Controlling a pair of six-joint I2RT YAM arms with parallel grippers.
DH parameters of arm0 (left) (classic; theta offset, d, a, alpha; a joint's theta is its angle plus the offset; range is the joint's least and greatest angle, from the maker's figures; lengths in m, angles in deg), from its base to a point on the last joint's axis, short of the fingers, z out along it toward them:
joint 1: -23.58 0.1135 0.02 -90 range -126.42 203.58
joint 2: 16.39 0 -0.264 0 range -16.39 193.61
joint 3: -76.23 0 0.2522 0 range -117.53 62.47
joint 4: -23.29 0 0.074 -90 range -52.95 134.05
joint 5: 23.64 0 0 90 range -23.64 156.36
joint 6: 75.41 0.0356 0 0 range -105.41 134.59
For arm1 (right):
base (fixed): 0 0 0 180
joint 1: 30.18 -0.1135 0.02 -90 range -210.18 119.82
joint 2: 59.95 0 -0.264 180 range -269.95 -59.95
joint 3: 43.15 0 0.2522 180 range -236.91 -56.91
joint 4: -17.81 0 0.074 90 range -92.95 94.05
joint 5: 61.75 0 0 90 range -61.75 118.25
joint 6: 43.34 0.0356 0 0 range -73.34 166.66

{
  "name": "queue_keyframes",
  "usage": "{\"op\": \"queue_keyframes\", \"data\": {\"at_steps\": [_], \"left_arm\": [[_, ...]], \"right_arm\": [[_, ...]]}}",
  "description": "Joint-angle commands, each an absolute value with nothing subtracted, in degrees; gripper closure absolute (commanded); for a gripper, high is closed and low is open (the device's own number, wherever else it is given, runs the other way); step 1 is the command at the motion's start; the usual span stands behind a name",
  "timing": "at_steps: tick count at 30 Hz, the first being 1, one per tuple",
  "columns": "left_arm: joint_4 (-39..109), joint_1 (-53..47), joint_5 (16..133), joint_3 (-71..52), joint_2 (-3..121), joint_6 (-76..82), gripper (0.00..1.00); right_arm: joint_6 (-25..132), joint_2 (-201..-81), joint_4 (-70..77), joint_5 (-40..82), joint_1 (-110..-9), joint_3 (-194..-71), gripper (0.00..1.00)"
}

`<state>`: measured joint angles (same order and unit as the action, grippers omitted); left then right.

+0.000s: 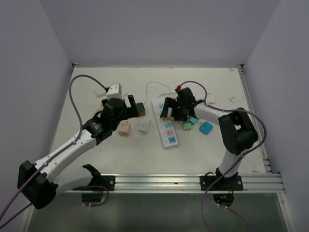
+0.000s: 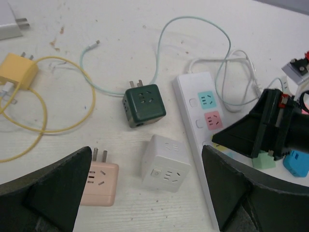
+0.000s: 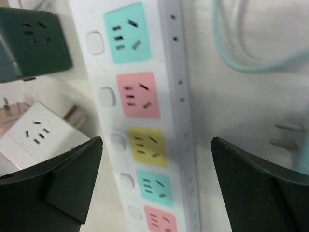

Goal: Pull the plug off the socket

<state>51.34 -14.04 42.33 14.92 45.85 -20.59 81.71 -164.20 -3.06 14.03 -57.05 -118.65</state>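
So the right fingers [image 3: 72, 179] are spread wide with nothing in them. From the wrist cam the right gripper [image 3: 157, 140] sits over the socket [image 3: 179, 72], one finger on each side of it, and I can't tell how high above it it is. The socket lies flat on the worktop [image 1: 217, 150], roughly mid-table and a bit right of centre. Its long side runs away from the arms, and a thin white cord [image 2: 217, 58] curls off its far end. The outlets [image 3: 140, 94] I can see go teal, pink, yellow, teal, pink, and every one shows open slots. Just right of the socket, near the right finger, there's a blurry pair of flat prongs [image 3: 287, 135], but I can't make out the body. In the left wrist view a small green plug [image 2: 263, 160] and a blue plug [image 2: 295, 164] lie on that same side.

The left gripper [image 2: 146, 149] is also wide open and holding nothing. It hangs over a white cube adapter [image 2: 164, 164] and a pink cube adapter [image 2: 99, 183], both left of the socket. Beyond them are a dark green cube [image 2: 144, 105] and a mint cable [image 3: 260, 68]. Far left is a yellow plug [image 2: 17, 70] with its yellow cable [image 2: 93, 96].
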Motion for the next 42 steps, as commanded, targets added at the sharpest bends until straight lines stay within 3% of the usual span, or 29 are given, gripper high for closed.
{"op": "queue_keyframes", "data": {"at_steps": [1,16,21,31,38,42], "left_arm": [[55.94,-11.75,42.02,9.31,42.59,-18.37,0.01],[74.83,-10.78,30.42,-12.3,37.32,-8.79,0.0],[77.39,-10.78,26.73,-19.96,34.68,-6.42,0.0],[75.04,-10.78,16.44,-24.11,27.75,0.52,0.0],[68.96,-10.78,13.1,-21.3,22.11,7.72,0.0],[62.91,-10.78,11.87,-13.77,16.15,10.19,0.0]], "right_arm": [[76.64,-156.92,-14.22,23.14,-56.72,-120.8,0.01],[66.01,-130.65,-41.9,54.5,-54.96,-139.07,0.01],[63.89,-120.46,-43.59,59.44,-54.87,-142.07,0.01],[53.96,-93.38,-29.63,64.63,-54.87,-132.15,0.01],[50.01,-83.61,-25.75,64.55,-54.87,-124.86,0.01],[49.13,-81.58,-26.1,64.72,-54.87,-122.48,0.01]]}}
